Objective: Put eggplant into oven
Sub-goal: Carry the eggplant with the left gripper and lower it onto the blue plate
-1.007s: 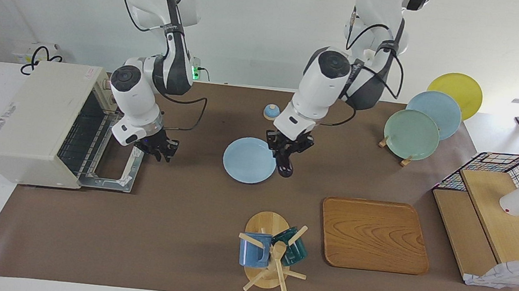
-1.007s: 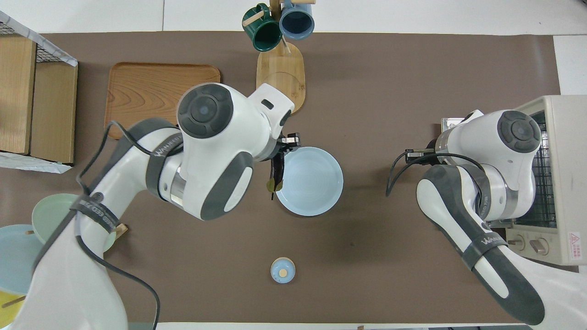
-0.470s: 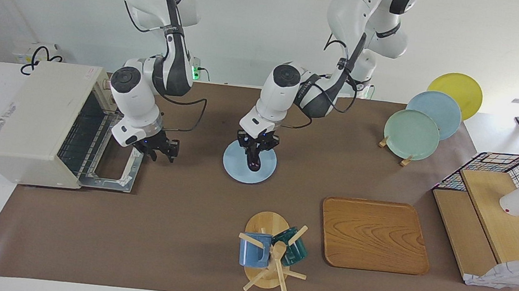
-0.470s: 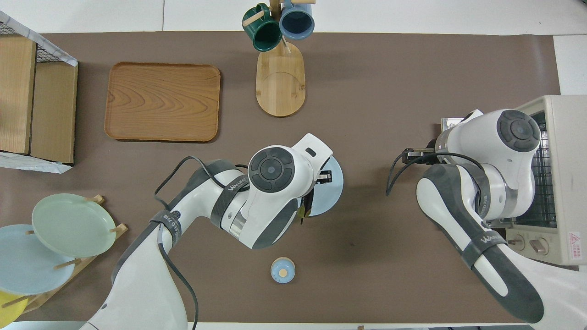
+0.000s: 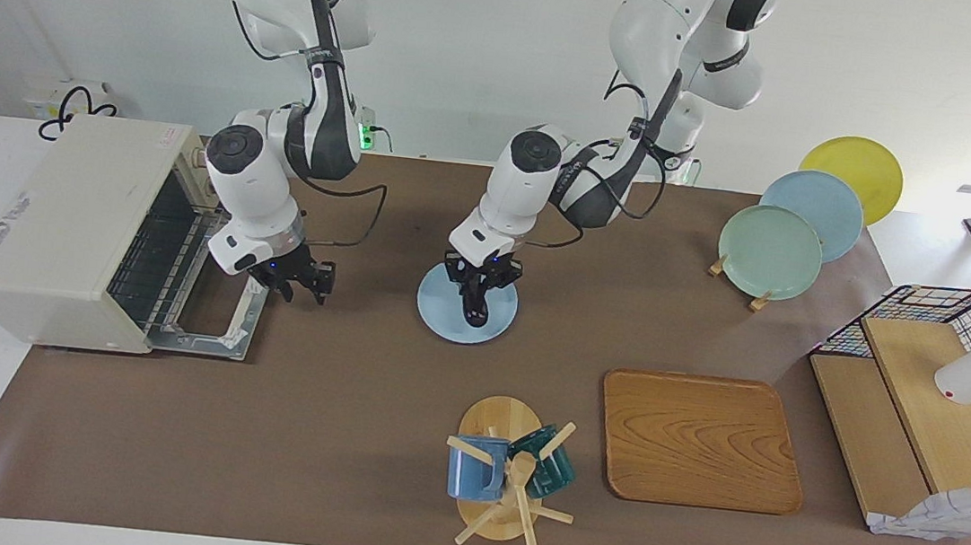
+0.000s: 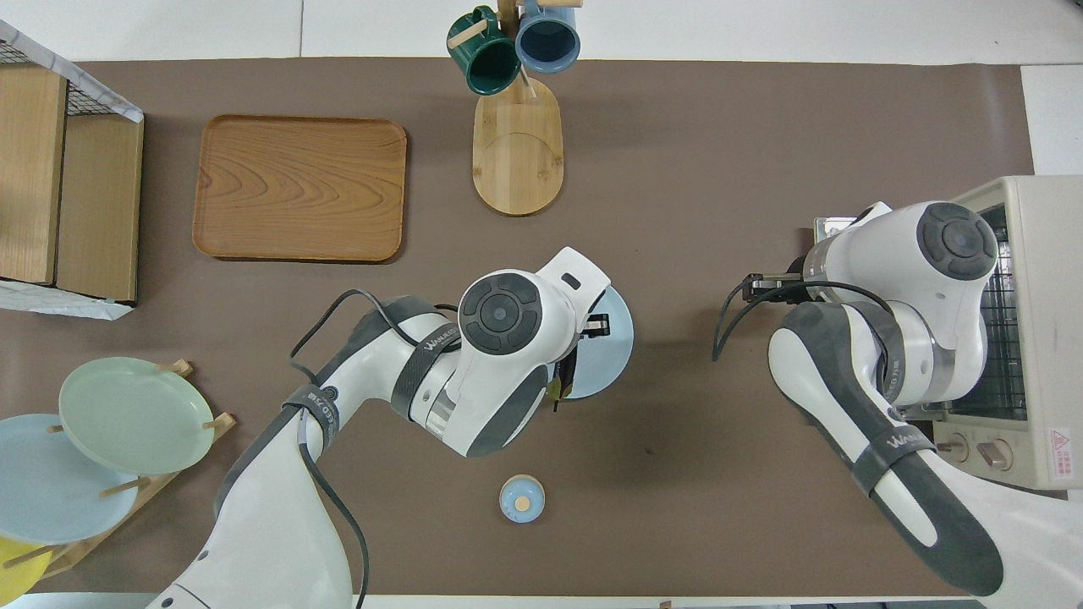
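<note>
Eggplant (image 5: 476,306), glossy and dark purple-black, is lying roughly level in the left tool (image 5: 479,283), whose fingers are gripping it; it is sitting over the round pale blue plate (image 5: 445,315) at the centre of the facing frame, and whether it is touching the plate cannot be told. In the overhead frame only a dark sliver of the eggplant (image 6: 568,372) is showing under the arm's white wrist, over the plate's edge.

The oven (image 5: 66,224), boxy and cream-white, is standing at the left of the facing frame with its glass door dropped flat and its wire rack showing. The right tool (image 5: 301,278) is hovering just beside that door's edge, holding nothing; its fingers are standing part open.

A rectangular wooden tray (image 5: 698,439) with rounded corners is lying at lower right of centre on the brown table (image 5: 324,436), and a wooden mug stand (image 5: 500,473) is carrying a blue and a green mug at lower centre.

Compared with a second ago, the left tool has swung from beside the plate to over it, and the right tool is staying where it was.
</note>
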Robot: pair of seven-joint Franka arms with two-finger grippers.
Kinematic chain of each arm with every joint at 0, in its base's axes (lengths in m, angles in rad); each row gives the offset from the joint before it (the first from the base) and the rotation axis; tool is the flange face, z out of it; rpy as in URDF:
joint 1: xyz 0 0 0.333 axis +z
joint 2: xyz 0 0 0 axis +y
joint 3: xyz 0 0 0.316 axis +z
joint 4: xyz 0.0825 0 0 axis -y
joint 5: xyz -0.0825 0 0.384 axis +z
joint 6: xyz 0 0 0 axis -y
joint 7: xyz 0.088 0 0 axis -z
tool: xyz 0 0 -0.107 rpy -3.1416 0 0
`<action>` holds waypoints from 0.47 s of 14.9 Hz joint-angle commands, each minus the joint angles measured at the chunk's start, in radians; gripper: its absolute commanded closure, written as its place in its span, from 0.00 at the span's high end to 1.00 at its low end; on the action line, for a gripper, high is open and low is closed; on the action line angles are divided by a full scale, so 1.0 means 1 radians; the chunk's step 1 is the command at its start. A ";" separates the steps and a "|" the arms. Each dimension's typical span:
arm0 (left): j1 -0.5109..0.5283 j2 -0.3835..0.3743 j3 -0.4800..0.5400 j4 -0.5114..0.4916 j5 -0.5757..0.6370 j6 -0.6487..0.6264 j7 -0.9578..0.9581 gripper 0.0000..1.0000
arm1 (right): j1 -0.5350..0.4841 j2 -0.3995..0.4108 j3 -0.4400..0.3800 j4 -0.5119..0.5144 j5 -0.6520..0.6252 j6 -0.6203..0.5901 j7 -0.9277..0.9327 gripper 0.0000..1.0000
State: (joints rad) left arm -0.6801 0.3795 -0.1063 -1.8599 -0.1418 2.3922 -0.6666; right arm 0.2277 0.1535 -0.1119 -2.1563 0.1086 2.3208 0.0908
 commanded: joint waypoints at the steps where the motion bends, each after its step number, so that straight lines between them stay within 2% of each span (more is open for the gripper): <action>1: -0.016 -0.011 0.017 -0.027 -0.007 0.025 0.008 1.00 | 0.001 0.008 -0.002 0.015 0.002 -0.017 -0.005 0.59; 3: -0.003 -0.025 0.022 -0.022 -0.005 0.012 0.021 1.00 | 0.004 0.008 -0.002 0.015 0.000 -0.017 -0.006 0.61; 5: 0.042 -0.074 0.025 -0.016 -0.005 -0.065 0.060 1.00 | 0.007 0.008 -0.002 0.016 0.000 -0.020 -0.010 0.65; 6: 0.086 -0.114 0.022 -0.016 -0.005 -0.115 0.100 1.00 | 0.010 0.008 0.000 0.022 0.000 -0.030 -0.010 0.80; 7: 0.135 -0.151 0.022 -0.009 -0.005 -0.181 0.149 1.00 | 0.016 0.008 0.003 0.047 0.000 -0.062 -0.008 1.00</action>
State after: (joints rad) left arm -0.6334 0.3350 -0.0842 -1.8545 -0.1417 2.3333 -0.6092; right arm 0.2330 0.1536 -0.1106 -2.1523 0.1085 2.3115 0.0899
